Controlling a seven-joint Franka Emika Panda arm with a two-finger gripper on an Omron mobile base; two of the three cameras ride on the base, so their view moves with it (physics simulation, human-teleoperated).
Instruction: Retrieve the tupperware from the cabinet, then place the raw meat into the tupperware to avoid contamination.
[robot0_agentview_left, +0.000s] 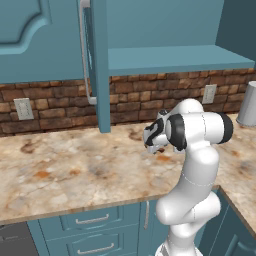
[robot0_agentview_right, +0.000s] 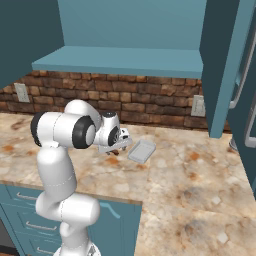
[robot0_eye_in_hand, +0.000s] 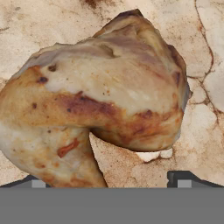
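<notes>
Item: curled brown-and-tan raw meat lump (robot0_eye_in_hand: 96, 100), lain on the marbled worktop (robot0_agentview_right: 200, 170) beside the shallow translucent whitish tupperware (robot0_agentview_right: 142, 151), is straddled by the lowered, fully spread hand (robot0_agentview_right: 117, 147), presumably so that it can be gripped and transferred.

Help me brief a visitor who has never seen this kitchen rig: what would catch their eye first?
Probably the white arm bent low over the marble counter, its open gripper just above the raw meat, which looms huge and brown in the hand view. Next, the tupperware lying on the counter right of the gripper, below the open teal cabinet.
</notes>
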